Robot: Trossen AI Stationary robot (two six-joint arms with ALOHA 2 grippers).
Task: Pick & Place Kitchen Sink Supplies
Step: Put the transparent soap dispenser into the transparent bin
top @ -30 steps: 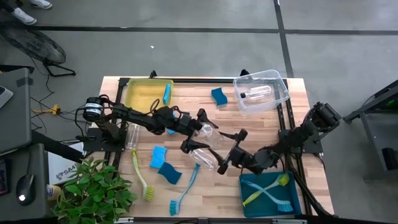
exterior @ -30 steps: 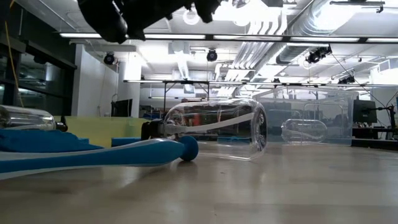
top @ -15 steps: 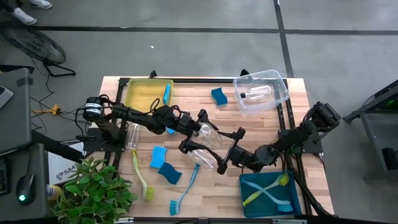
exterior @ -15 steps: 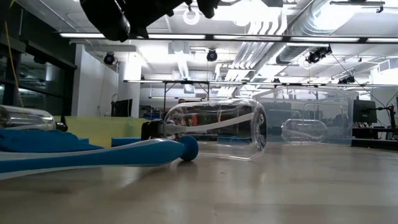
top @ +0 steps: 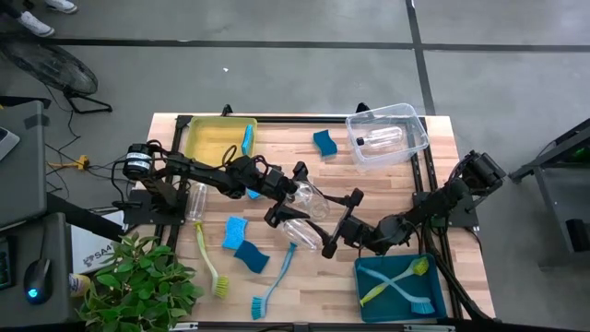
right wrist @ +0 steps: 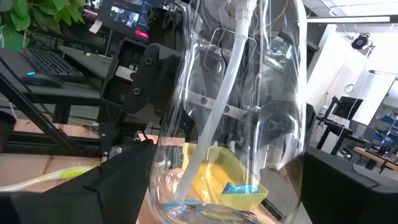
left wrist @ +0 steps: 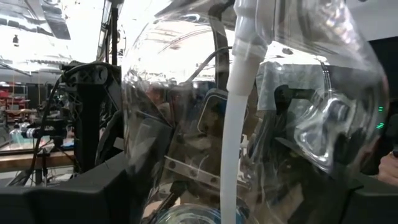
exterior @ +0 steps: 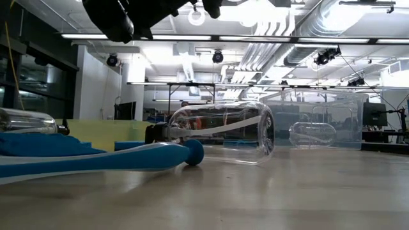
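**Position.** Both arms meet over the middle of the table [top: 369,184]. The left hand [top: 288,194] reaches in from the yellow bin [top: 194,138] side. The right hand [top: 341,221] comes from the teal bin [top: 364,277] side. Between them is a clear bottle [top: 310,195], and it fills both wrist views.

**Hands.** In the right wrist view the dark fingers [right wrist: 124,180] lie flush on both flanks of the bottle's wide body, spread broadly. We judge that hand to be gripping it. The left hand's fingers also bracket the bottle and press on it.

**Other supplies.** A second bottle [exterior: 220,134] lies on its side on the table, just beside the handle of a blue dish brush [top: 277,272]. A third bottle sits in the clear bin [top: 419,148]. Sponges and brushes remain on the table.

**Step, as we judge it.** This looks like a transfer of the bottle between the hands, or a shared grasp before it goes to the clear bin.

**Hazards.**
- The bottle is smooth and thin-walled. Too firm a squeeze from two sides could buckle it or make it squirt out.
- If one hand lets go before the other bears on it, the bottle could drop onto the second bottle and set both rolling.
- The fingers of the two hands are close together, so a small misalignment could knock one against the other.
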